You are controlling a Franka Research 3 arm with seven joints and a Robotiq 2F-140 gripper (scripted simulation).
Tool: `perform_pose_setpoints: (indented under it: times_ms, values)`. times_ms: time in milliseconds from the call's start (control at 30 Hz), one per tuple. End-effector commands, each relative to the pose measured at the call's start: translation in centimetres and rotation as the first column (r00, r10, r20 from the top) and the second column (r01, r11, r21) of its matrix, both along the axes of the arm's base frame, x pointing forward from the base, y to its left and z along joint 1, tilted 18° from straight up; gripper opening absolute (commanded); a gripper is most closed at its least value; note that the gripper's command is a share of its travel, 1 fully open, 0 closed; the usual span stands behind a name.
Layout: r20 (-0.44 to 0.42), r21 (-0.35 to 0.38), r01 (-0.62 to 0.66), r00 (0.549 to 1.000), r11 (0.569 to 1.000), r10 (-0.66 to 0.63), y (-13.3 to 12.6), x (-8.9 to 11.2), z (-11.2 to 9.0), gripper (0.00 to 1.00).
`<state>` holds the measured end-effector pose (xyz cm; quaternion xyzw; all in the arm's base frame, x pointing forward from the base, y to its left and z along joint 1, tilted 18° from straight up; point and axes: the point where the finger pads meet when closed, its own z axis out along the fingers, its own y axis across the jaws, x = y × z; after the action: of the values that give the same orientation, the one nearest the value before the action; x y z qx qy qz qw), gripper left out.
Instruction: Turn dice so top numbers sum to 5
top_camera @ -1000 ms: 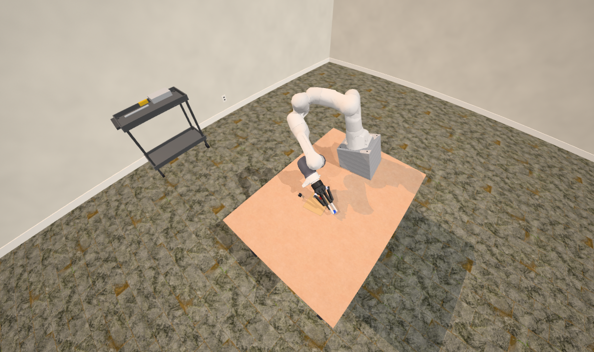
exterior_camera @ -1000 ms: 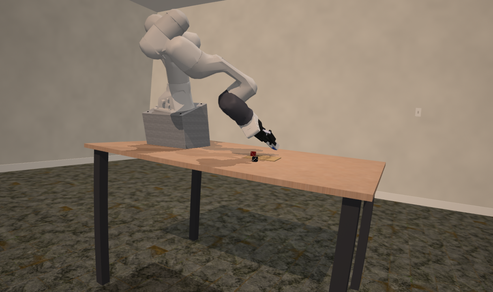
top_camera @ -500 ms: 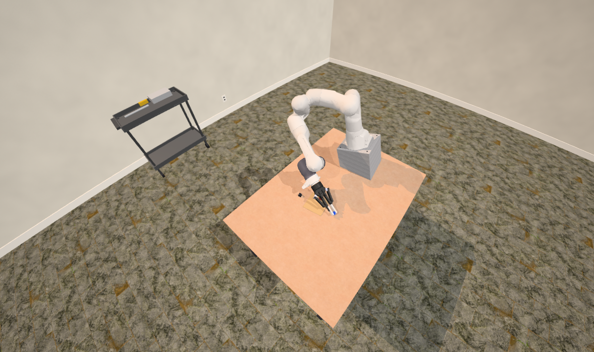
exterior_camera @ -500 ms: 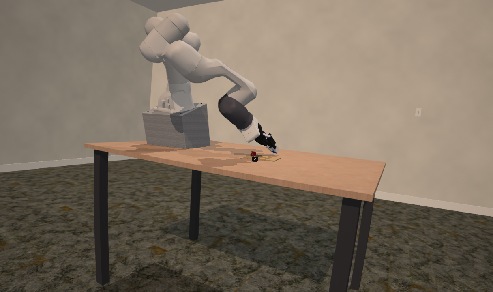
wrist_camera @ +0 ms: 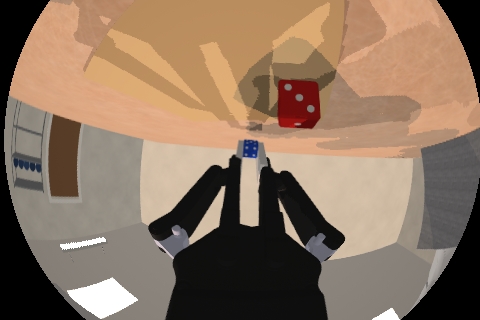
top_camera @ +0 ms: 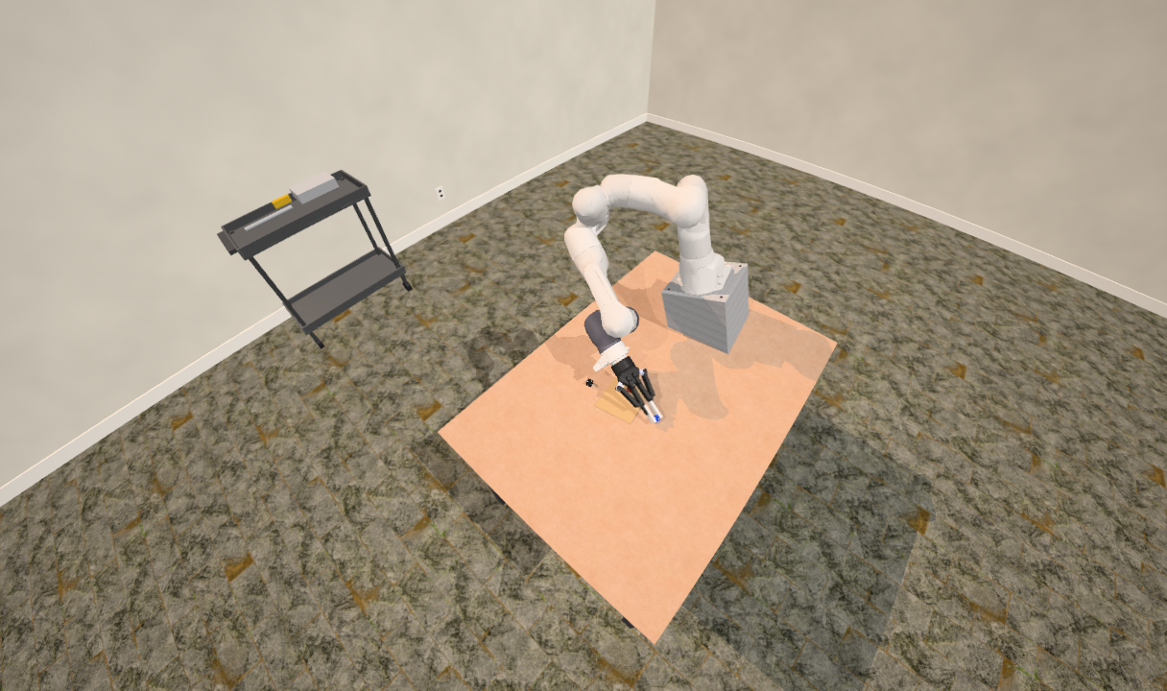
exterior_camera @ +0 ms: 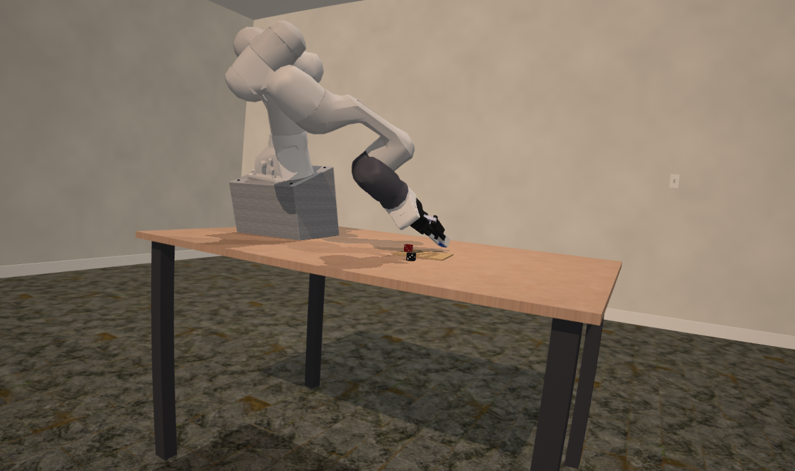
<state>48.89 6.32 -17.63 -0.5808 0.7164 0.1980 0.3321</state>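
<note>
My gripper (wrist_camera: 250, 149) is shut on a small blue die (wrist_camera: 251, 148) and holds it at the fingertips. It is tilted and low over the table, at the edge of the tan mat (wrist_camera: 220, 34). In the top and exterior views the gripper (top_camera: 654, 415) (exterior_camera: 443, 241) hangs just above the mat (top_camera: 617, 406) (exterior_camera: 435, 255). A red die (wrist_camera: 298, 103) (exterior_camera: 408, 247) lies near the mat's edge, under the gripper, back from the fingertips towards the wrist, with three pips on the face towards the wrist camera. A black die (top_camera: 588, 381) (exterior_camera: 410, 256) lies on the table just off the mat.
The grey pedestal (top_camera: 706, 304) (exterior_camera: 286, 201) under the arm stands at the back of the wooden table. A dark two-shelf cart (top_camera: 313, 249) stands on the floor by the wall, well away from the table.
</note>
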Motion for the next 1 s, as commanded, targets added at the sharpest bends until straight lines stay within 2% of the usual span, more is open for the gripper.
perform_pose_setpoints:
  times_ms: [0,967]
  values:
    - [0.001,0.0,-0.007,1.0,1.0,0.007,0.09,-0.12,-0.08,0.09]
    - [0.001,0.0,-0.007,1.0,1.0,0.007,-0.02,-0.11,-0.43,0.09]
